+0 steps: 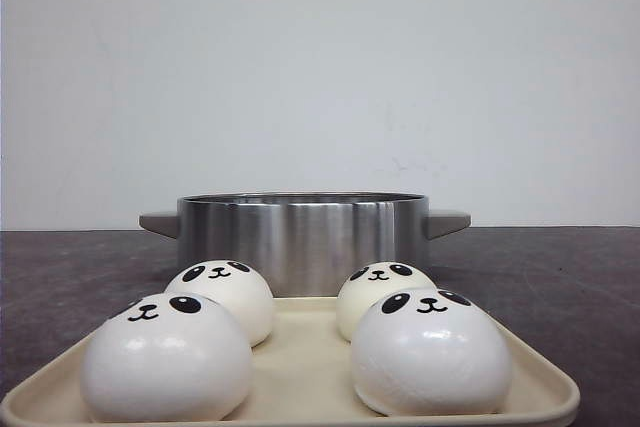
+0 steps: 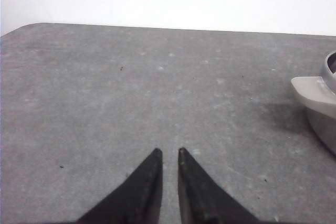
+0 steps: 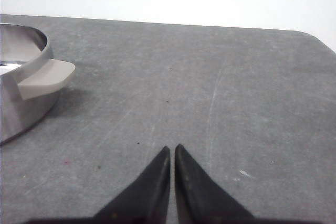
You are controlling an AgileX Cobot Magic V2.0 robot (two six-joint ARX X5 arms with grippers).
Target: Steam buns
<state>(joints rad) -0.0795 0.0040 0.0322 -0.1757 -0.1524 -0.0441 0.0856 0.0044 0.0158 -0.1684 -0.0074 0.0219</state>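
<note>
The pot's (image 1: 303,242) rim and most of its side show; the buns (image 1: 166,359) hide its base.

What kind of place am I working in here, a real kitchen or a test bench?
Probably a test bench: a bare grey table against a blank white wall, with only a steel pot and a beige tray of toy-like panda buns.

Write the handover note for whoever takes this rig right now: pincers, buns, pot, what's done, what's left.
Left pincer: shut, empty, over bare grey table, left of the pot.
Right pincer: shut, empty, right of the pot.
Four glossy white panda-faced buns sit on the beige tray, two nearer, two behind.
Brushed steel pot with grey handles stands behind the tray, lid off.
Done: nothing moved.
Left: all four buns into the pot.
</note>
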